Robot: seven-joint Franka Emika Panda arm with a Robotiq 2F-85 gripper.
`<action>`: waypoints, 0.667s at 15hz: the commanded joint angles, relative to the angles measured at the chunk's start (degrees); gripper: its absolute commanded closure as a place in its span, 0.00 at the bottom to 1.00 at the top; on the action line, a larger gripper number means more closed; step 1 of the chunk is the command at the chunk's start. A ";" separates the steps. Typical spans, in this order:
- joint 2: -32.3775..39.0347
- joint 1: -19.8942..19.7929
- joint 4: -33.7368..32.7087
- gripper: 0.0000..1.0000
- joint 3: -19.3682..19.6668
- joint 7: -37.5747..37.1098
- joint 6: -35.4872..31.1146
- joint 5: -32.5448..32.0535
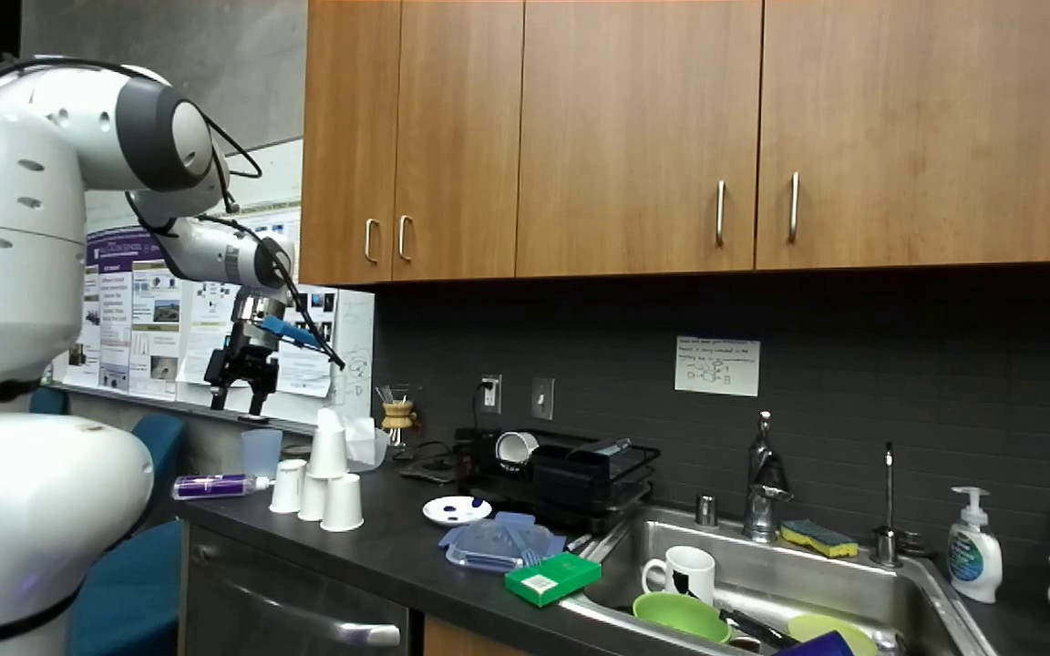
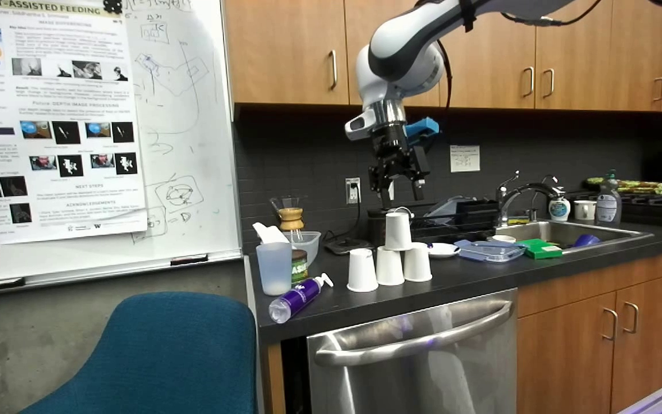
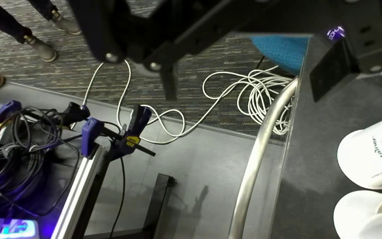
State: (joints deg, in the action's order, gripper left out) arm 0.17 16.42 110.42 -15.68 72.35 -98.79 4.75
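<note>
Hanging near the white cups (image 2: 389, 265) without touching, the fingers (image 2: 420, 161) stand spread and empty. On the table (image 2: 457, 276) one cup (image 2: 398, 231) already rests across two, a fourth cup (image 2: 362, 270) just beside; whether more remains cannot be told. A lying purple bottle (image 2: 301, 296), tumbler (image 2: 275, 264) and dish rack (image 1: 571, 478) could crowd sideways access.

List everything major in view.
Wooden cabinets: several, brown, above and below dark counter
Rectangular whiteboard: one, white, beside cabinets
Metal dishwasher: one, silver, under counter
Metal sink: one, silver, in counter
Fabric chair: at least one, blue, by counter
Rectangular box: one, green, by sink
Wire rack: one, black, on counter
Cylindrical pump bottle: one, purple, lying on counter
Translucent tumbler: one, blue, on counter
Tapered paper cups: four, white, three on counter, one atop
Jointed arm: one, white, raised
Fingered gripper: one, black, open, near cups
</note>
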 commanded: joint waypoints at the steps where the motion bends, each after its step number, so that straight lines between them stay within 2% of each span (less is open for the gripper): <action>1: 0.71 0.13 -1.62 0.00 -0.49 0.18 -2.71 -2.23; 6: -0.40 0.18 0.51 0.00 -0.88 1.40 -13.59 -3.70; 10: -0.51 0.24 1.43 0.00 -1.15 1.88 -17.99 -4.09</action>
State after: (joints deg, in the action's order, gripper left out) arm 0.48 16.52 110.60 -16.71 73.04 -113.82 1.38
